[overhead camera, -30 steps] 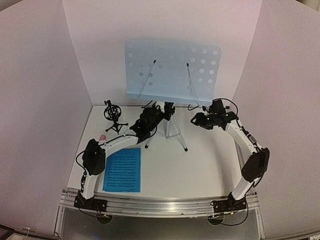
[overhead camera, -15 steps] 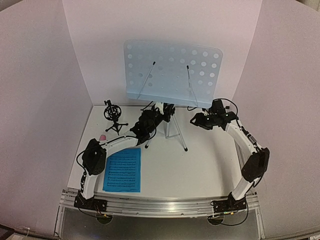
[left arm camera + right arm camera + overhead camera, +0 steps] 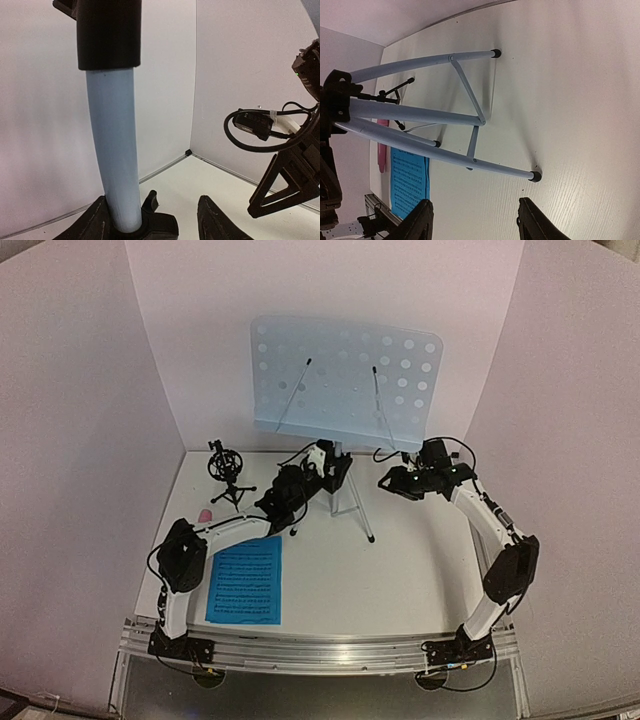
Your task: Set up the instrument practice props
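Note:
The pale-blue perforated music stand [image 3: 345, 380] stands on its pale-blue tripod [image 3: 352, 508] at the back. My left gripper [image 3: 330, 466] is open at the stand's pole. In the left wrist view the pole [image 3: 114, 150] rises just inside the left finger [image 3: 92, 222], and the gripper [image 3: 152, 212] is not closed on it. My right gripper [image 3: 386, 480] is open and empty right of the tripod, as the right wrist view [image 3: 476, 217] shows. A blue sheet-music page [image 3: 245, 580] lies flat at the front left. The pink microphone [image 3: 204, 515] lies beside the black mic holder [image 3: 228, 472].
White walls close in the back and both sides. The tripod legs [image 3: 470, 160] spread over the table middle. The sheet-music page [image 3: 407, 185] and the pink microphone [image 3: 382, 150] lie beyond them in the right wrist view. A metal rail [image 3: 320, 650] runs along the near edge.
My left gripper has drawn back slightly at the stand's pole and turned its wrist. The stand's desk has shifted slightly. The right arm has barely moved.

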Robot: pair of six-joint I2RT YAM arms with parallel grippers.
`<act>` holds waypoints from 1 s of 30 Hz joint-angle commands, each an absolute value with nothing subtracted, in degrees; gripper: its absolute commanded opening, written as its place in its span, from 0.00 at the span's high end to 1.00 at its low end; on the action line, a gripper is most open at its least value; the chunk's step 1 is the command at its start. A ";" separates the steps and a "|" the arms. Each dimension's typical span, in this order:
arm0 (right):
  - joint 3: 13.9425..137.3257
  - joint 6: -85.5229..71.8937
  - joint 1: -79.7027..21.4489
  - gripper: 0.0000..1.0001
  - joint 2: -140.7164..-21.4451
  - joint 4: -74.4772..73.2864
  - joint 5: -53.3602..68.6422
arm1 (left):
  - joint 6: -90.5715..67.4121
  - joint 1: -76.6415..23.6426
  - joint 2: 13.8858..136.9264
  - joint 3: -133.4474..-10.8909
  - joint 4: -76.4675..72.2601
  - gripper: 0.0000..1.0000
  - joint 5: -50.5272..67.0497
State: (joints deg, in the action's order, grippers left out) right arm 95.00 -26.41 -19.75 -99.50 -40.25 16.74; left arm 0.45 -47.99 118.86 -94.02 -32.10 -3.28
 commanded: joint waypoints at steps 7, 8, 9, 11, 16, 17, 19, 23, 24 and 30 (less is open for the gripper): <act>92.50 -25.13 -19.87 0.43 -92.84 -41.24 19.66 | 4.68 -48.06 105.65 -81.96 -33.79 0.31 4.67; 91.52 -25.13 -19.90 0.44 -91.96 -41.32 19.64 | 5.55 -48.03 103.75 -79.89 -33.39 0.30 5.96; 90.60 -25.16 -19.91 0.44 -91.24 -41.45 19.75 | 6.11 -47.99 102.36 -78.64 -32.87 0.28 6.64; 89.32 -25.70 -19.89 0.43 -90.18 -41.70 20.09 | 7.02 -48.04 98.78 -75.84 -30.71 0.26 7.92; 86.02 -27.24 -21.93 0.43 -87.15 -42.71 19.44 | 10.87 -48.02 87.65 -69.10 -19.58 0.20 10.46; 85.34 -27.42 -22.89 0.43 -86.57 -42.88 18.71 | 11.61 -48.04 84.98 -67.71 -16.57 0.19 10.71; 84.29 -27.65 -25.51 0.43 -85.83 -43.27 17.12 | 12.97 -48.04 79.66 -65.14 -10.35 0.19 11.24; 82.68 -28.79 -31.67 0.40 -85.35 -44.10 13.97 | 15.10 -48.00 69.79 -61.45 3.47 0.19 12.52; 82.28 -29.48 -33.67 0.40 -85.29 -44.11 12.83 | 15.42 -47.99 67.71 -60.94 7.74 0.19 12.54; 82.82 -35.85 -47.02 0.39 -89.28 -43.73 7.04 | 21.40 -47.17 57.37 -59.29 31.91 0.20 11.59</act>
State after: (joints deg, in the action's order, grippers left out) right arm 81.65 -30.72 -39.49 -87.05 -43.20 12.23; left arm 15.26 -47.97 62.22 -60.77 10.16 10.91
